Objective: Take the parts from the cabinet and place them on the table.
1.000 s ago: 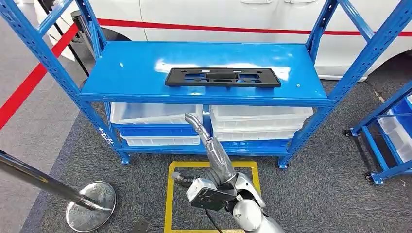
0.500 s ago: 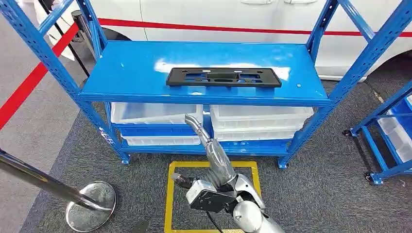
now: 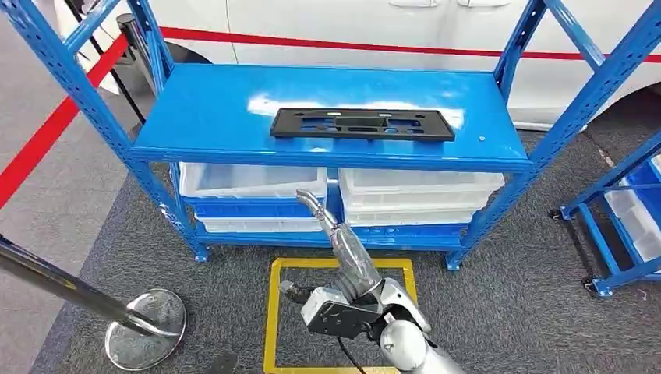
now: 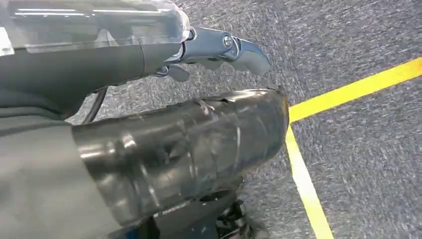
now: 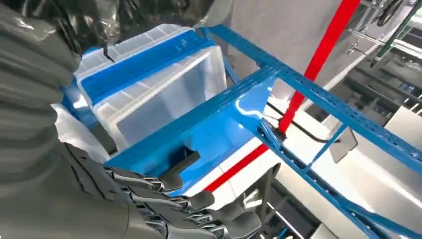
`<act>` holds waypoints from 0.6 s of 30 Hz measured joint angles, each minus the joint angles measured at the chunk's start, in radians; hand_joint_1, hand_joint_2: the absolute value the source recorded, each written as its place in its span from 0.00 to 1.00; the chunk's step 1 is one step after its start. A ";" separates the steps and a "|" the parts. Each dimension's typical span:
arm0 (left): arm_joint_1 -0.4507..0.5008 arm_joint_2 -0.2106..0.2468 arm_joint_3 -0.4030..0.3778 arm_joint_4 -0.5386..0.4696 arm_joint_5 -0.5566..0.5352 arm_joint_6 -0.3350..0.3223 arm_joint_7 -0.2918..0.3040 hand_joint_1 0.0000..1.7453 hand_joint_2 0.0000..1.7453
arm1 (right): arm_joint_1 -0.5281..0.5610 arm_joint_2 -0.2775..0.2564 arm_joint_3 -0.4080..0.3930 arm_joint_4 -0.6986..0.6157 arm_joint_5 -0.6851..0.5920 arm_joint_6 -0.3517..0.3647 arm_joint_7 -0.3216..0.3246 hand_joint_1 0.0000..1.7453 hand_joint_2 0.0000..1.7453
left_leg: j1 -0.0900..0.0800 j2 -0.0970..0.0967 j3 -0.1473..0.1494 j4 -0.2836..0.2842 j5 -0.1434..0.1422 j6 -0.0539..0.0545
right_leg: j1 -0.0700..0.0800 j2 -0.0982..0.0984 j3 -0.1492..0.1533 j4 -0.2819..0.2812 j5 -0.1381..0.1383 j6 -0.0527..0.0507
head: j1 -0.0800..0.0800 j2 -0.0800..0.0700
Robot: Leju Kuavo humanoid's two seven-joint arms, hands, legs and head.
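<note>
Far left on the floor: chrome stanchion base [image 3: 146, 327] w/ a slanting pole, grey carpet [image 3: 93, 257] under it, red barrier belt strung in the air behind. Centre: blue cabinet [image 3: 195, 117]; the black part [image 3: 362, 125], a long flat bracket w/ cut-outs, lies flat on the top shelf, roughly mid-shelf, slightly toward the right, nothing touching it. Below the shelf, clear bins [image 3: 249, 181] sit side by side in two tiers. In front of the cabinet a yellow square outline [image 3: 273, 312] is taped on the carpet; in the head view an arm reaches up from bottom centre over it, its tip [image 3: 309, 198] in front of the bins, below the shelf edge and well apart from the part. Left hand [image 4: 226, 47]: left wrist view shows a shiny metal tip over carpet and the yellow tape; can't tell how far it's spread, nothing seen in it. Right hand [image 5: 189, 214]: fingers lie stretched out and slightly apart, holding nothing, w/ the cabinet's blue frame and bins beyond them. Behind the cabinet: white car body [image 3: 351, 23] w/ a red barrier belt strung in front of it. Far right: a second blue rack [image 3: 616, 226] w/ clear bins.
</note>
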 joint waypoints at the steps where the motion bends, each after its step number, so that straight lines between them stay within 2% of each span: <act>1: -0.002 0.001 0.000 0.000 0.000 -0.002 -0.002 0.00 0.00 | -0.005 -0.002 0.001 0.000 0.006 -0.002 0.002 0.00 1.00 | -0.008 0.000 -0.006 0.008 -0.004 -0.007 | 0.012 0.001 0.007 -0.006 -0.015 -0.004 | 0.002 0.000; 2: -0.003 0.002 0.000 0.000 0.000 -0.005 -0.004 0.00 0.00 | -0.007 -0.003 0.001 0.000 0.016 -0.005 0.003 0.00 1.00 | -0.009 -0.001 -0.010 0.008 -0.003 -0.012 | 0.011 0.003 0.006 -0.008 -0.021 -0.016 | -0.001 0.000; 4: -0.003 0.001 0.000 0.000 0.000 -0.013 -0.008 0.00 0.00 | -0.006 -0.007 0.001 0.000 0.031 -0.015 0.007 0.00 1.00 | -0.006 0.002 -0.008 0.004 -0.002 -0.019 | 0.015 0.006 -0.002 -0.006 -0.024 -0.026 | -0.002 0.000; 6: -0.003 0.001 0.000 0.000 0.000 -0.019 -0.013 0.00 0.00 | -0.010 -0.007 0.002 0.000 0.043 -0.025 0.007 0.00 1.00 | -0.003 0.002 -0.011 0.015 -0.018 -0.029 | 0.008 0.005 0.006 -0.015 -0.022 -0.044 | -0.003 0.000; 7: -0.004 0.001 0.000 0.000 -0.001 -0.019 -0.014 0.00 0.00 | -0.013 -0.007 0.002 0.000 0.047 -0.028 0.007 0.00 1.00 | -0.003 0.002 -0.032 0.058 -0.043 -0.028 | 0.009 0.004 0.007 -0.017 -0.022 -0.052 | -0.003 0.000; 9: -0.004 0.002 -0.001 0.000 -0.006 -0.019 -0.013 0.00 0.00 | -0.015 -0.007 0.003 0.000 0.052 -0.035 0.007 0.00 1.00 | -0.005 0.001 -0.112 0.213 -0.113 -0.029 | 0.014 0.003 0.007 -0.017 -0.023 -0.058 | -0.004 0.000; 10: -0.002 0.002 -0.001 0.000 -0.008 -0.019 -0.013 0.00 0.00 | -0.015 -0.008 0.003 0.000 0.052 -0.036 0.008 0.00 1.00 | -0.006 0.001 -0.151 0.285 -0.135 -0.028 | 0.017 0.002 0.007 -0.017 -0.024 -0.060 | -0.004 0.000; 11: 0.001 0.002 -0.001 0.000 -0.008 -0.019 -0.013 0.00 0.00 | -0.014 -0.009 0.004 0.000 0.052 -0.037 0.008 0.00 1.00 | -0.007 0.001 -0.183 0.336 -0.138 -0.026 | 0.021 0.003 0.008 -0.015 -0.026 -0.062 | -0.004 0.000; 12: 0.002 0.002 -0.001 0.000 -0.008 -0.019 -0.013 0.00 0.00 | -0.014 -0.010 0.005 0.000 0.052 -0.037 0.009 0.00 1.00 | -0.008 0.001 -0.183 0.321 -0.108 -0.021 | 0.024 0.005 0.010 -0.014 -0.027 -0.064 | -0.004 0.000; 13: 0.002 0.002 -0.001 0.000 -0.008 -0.019 -0.013 0.00 0.00 | -0.014 -0.010 0.005 0.000 0.052 -0.037 0.009 0.00 1.00 | -0.010 0.001 -0.162 0.262 -0.062 -0.016 | 0.025 0.007 0.012 -0.013 -0.029 -0.065 | -0.004 0.000; 15: 0.001 0.004 -0.001 0.000 -0.008 -0.018 -0.013 0.00 0.00 | -0.015 -0.010 0.005 0.000 0.052 -0.037 0.009 0.00 1.00 | -0.015 0.000 -0.086 0.082 0.038 0.001 | 0.027 0.009 0.020 -0.011 -0.034 -0.062 | -0.004 0.000; 16: 0.000 0.006 -0.001 0.000 -0.008 -0.018 -0.013 0.00 0.00 | -0.015 -0.010 0.005 0.000 0.052 -0.038 0.009 0.00 1.00 | -0.020 0.000 -0.069 0.050 0.025 0.006 | 0.033 0.009 0.018 -0.009 -0.035 -0.059 | -0.002 0.000; 17: -0.001 0.006 -0.001 0.000 -0.008 -0.018 -0.013 0.00 0.00 | -0.016 -0.010 0.005 0.000 0.052 -0.039 0.009 0.00 1.00 | -0.023 -0.002 -0.067 0.028 0.027 0.004 | 0.033 0.011 0.013 -0.006 -0.035 -0.054 | -0.004 0.000; 18: -0.001 0.006 -0.002 0.000 -0.008 -0.019 -0.013 0.00 0.00 | -0.016 -0.010 0.005 0.000 0.054 -0.039 0.009 0.00 1.00 | -0.025 -0.003 -0.069 0.032 0.029 0.005 | 0.030 0.009 0.012 -0.011 -0.031 -0.046 | -0.002 0.000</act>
